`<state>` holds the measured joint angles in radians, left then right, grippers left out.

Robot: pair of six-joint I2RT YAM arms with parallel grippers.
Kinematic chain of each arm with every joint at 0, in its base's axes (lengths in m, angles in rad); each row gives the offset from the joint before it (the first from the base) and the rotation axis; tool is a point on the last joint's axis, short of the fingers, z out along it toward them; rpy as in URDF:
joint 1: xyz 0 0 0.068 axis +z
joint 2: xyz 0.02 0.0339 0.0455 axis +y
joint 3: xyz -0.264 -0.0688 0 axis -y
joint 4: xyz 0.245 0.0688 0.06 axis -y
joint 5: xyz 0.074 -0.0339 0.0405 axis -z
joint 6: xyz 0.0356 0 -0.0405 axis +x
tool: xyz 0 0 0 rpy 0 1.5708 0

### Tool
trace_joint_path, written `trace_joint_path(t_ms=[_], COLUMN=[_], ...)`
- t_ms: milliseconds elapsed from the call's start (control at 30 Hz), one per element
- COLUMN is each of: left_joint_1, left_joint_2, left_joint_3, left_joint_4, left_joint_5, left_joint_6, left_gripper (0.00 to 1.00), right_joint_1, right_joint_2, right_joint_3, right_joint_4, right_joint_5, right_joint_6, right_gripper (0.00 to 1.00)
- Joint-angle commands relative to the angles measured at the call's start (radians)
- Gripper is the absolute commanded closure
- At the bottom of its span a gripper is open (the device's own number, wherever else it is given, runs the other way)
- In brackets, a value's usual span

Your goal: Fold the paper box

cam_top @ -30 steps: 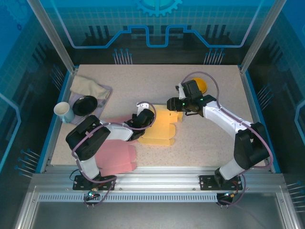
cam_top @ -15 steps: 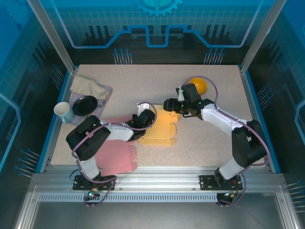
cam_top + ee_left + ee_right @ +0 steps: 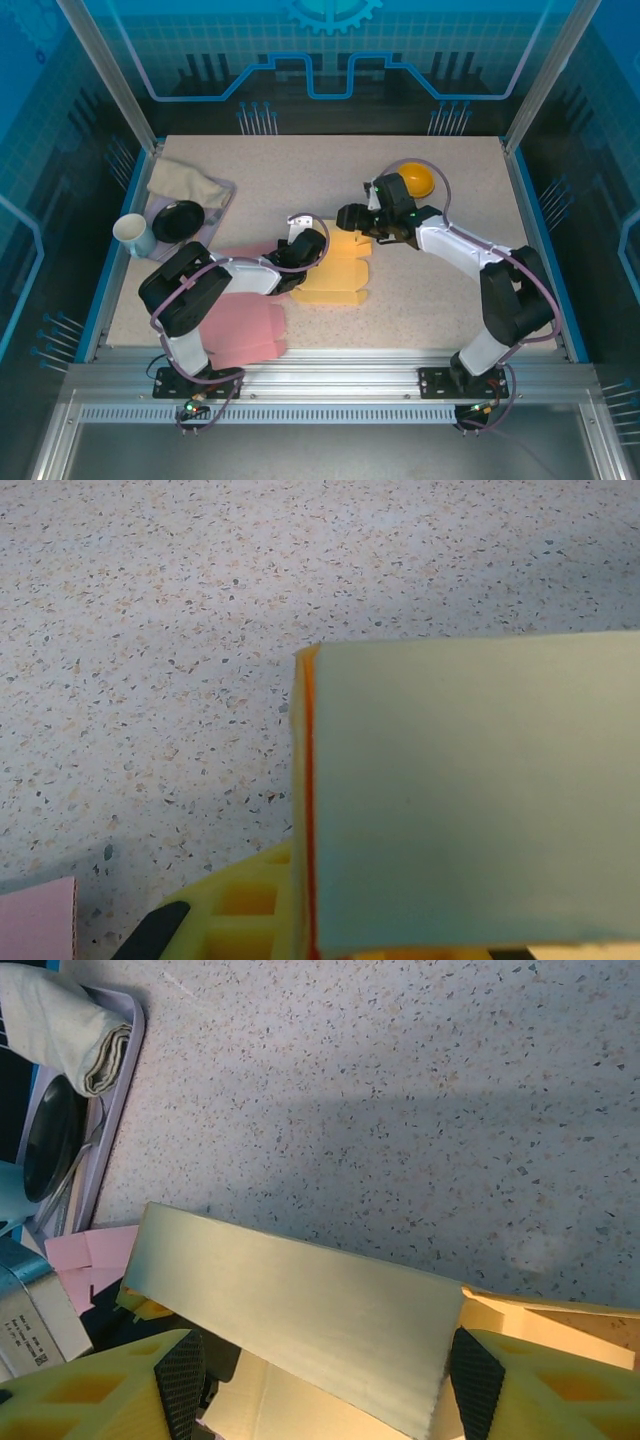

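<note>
The flat yellow paper box [image 3: 338, 278] lay on the speckled surface [image 3: 430, 290], under both grippers and spreading from them toward the arm bases. The left gripper [image 3: 300, 247] sat at the box's far left corner, pinched tight on an upright flap [image 3: 470, 790]. In its wrist view that flap stood straight ahead and to the right of the gripper, with its orange-edged side running up and down.

The right gripper [image 3: 347, 217] hung over the far edge of the box, just to the right of the left one, with its jaws spread wide. Between its black pads [image 3: 182, 1378] a long flap [image 3: 290, 1305] leaned, its long axis running from pad to pad with a slight tilt. I could not tell whether either pad touched it.

So both arms were at the box, and the right one was nearer the loose panel. Because that flap lay crosswise in the gap, closing would probably meet its short ends, not its faces; a push or a wrist turn looked the likelier way to crease it.

A pink paper sheet [image 3: 245, 325] lay near-left of the left gripper, and an orange bowl [image 3: 416, 180] sat beyond the right gripper, well apart from the box
</note>
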<state>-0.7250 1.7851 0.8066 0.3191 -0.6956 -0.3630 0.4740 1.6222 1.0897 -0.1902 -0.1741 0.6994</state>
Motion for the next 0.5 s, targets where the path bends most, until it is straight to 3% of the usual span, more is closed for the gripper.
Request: trace_joint_path(t_ms=[0, 267, 467], left_joint_1=[-0.015, -0.013, -0.014], left_joint_2=[-0.008, 0.007, 0.01], left_joint_3=[0.009, 0.043, 0.049], left_joint_4=[-0.066, -0.124, -0.144], left_joint_5=[0.013, -0.014, -0.031], left_joint_6=[-0.009, -0.035, -0.056], left_gripper=[0.99, 0.99, 1.0], right_joint_1=[0.03, 0.056, 0.087], right_joint_2=[-0.024, -0.163, -0.215], right_joint_3=[0.027, 0.02, -0.069], right_joint_4=[-0.099, -0.21, -0.208], right_joint_5=[0.035, 0.194, 0.249], right_joint_6=[-0.035, -0.158, -0.225], right_gripper=[0.32, 0.35, 0.5])
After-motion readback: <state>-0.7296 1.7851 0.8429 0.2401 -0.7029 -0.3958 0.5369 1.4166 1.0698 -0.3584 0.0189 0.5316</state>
